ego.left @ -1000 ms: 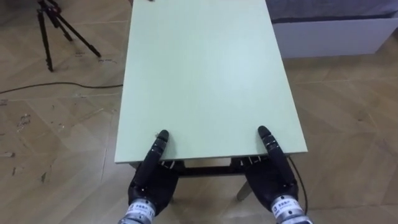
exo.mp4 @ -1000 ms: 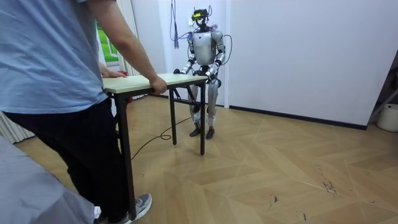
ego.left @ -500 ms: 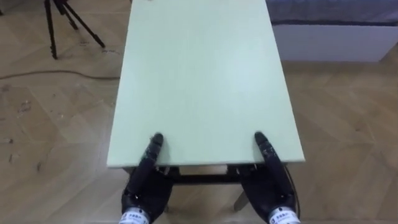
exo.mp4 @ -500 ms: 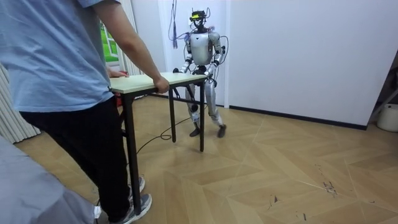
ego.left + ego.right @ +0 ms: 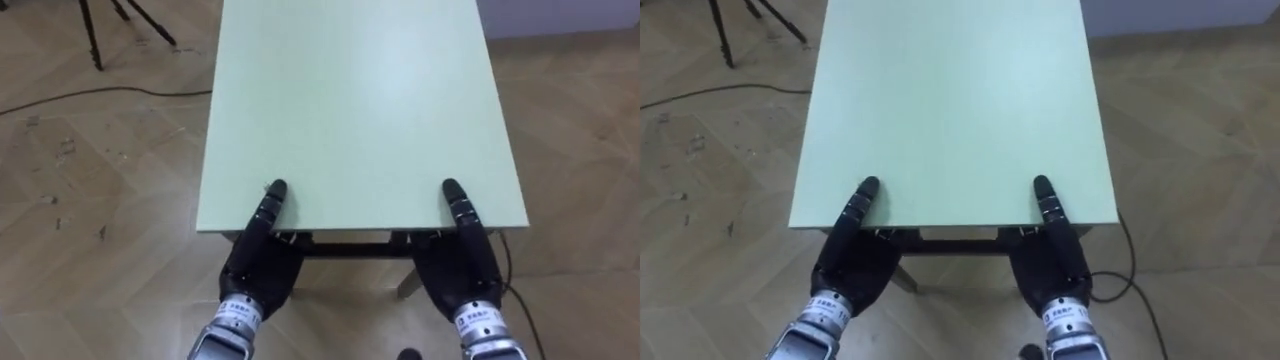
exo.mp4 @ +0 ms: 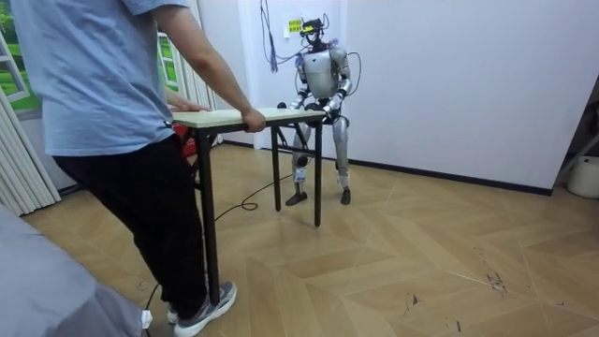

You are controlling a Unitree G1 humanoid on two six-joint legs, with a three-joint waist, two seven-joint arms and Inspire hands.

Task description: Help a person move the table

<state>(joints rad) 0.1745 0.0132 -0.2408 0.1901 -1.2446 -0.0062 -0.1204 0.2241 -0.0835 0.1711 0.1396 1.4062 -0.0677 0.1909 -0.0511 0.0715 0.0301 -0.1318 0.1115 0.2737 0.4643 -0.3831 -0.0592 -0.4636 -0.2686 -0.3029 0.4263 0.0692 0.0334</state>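
Pale green, the table (image 5: 360,100) runs away from the robot in the eye views, and both hands meet its near short edge. The left robot hand (image 5: 262,268) sits under the near left corner with its thumb laid flat on the top. The right robot hand (image 5: 462,268) mirrors it at the near right corner. The rest of each hand lies below the edge, and both hands clasp the table. A black tripod (image 5: 92,35) stands on the wooden floor (image 5: 90,180) off the table's far left side.

The room view adds the other end. A person (image 6: 103,94) in a blue shirt and dark trousers stands at the end nearer the camera, the person's hand (image 6: 253,120) curled over the table's long side. There the robot stands upright at the far end, near a white wall (image 6: 449,75), feet apart, arms reaching forward to the table.
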